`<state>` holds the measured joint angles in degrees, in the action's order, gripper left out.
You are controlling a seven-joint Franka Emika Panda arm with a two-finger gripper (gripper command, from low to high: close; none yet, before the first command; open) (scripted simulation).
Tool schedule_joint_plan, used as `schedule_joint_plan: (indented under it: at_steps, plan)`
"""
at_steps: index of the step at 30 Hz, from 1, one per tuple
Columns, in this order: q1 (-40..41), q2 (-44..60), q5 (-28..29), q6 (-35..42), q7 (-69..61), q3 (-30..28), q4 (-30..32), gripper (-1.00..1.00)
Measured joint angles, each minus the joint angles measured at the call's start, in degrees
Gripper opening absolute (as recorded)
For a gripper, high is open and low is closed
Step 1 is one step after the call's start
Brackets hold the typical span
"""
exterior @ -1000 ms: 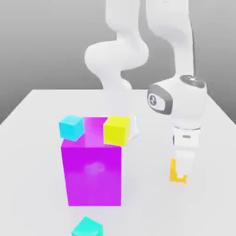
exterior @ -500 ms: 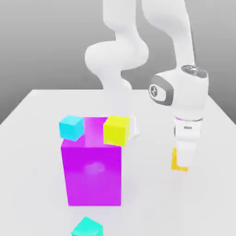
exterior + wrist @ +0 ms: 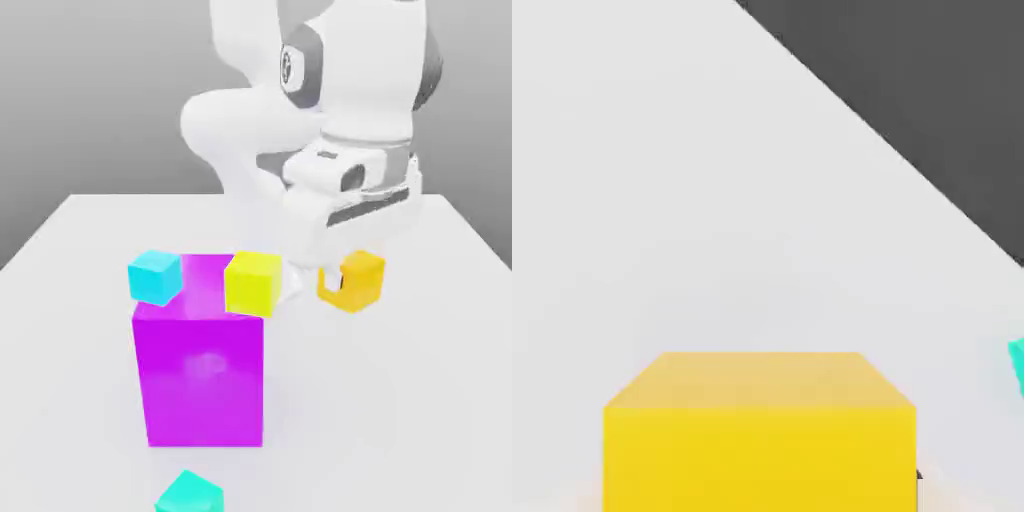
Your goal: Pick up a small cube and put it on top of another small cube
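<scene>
While the magenta block stands on the white table (image 3: 330, 430) at the exterior view's left, the amber cube (image 3: 358, 282) is up in the air at the exterior view's right, pinched in the two-finger gripper (image 3: 345, 280) and turned with one edge toward the near side. The hand view has the same cube large and close. The white Panda arm (image 3: 365, 70) reaches over from the far side, its hand just above the cube. Left of the held cube and apart from it, the lemon-yellow cube (image 3: 253, 284) sits at the right edge of the top of the magenta block (image 3: 204, 380). The light-blue cube (image 3: 155, 277) sits at the left edge of that same top, with a gap between the two. On the near side, in front of the block, lies a turquoise object (image 3: 190, 494), partly cut off by the exterior view's border.
</scene>
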<state>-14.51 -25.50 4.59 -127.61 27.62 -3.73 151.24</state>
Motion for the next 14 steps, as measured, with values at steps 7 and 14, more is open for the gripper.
schedule_joint_plan:
  at_steps: [7, 14]
  plan:
    - [8.08, -7.64, -1.02, 12.29, 11.38, -1.9, -3.16, -1.0]
    - [8.64, -4.78, -1.34, 4.41, 11.71, -2.29, 2.15, 1.0]
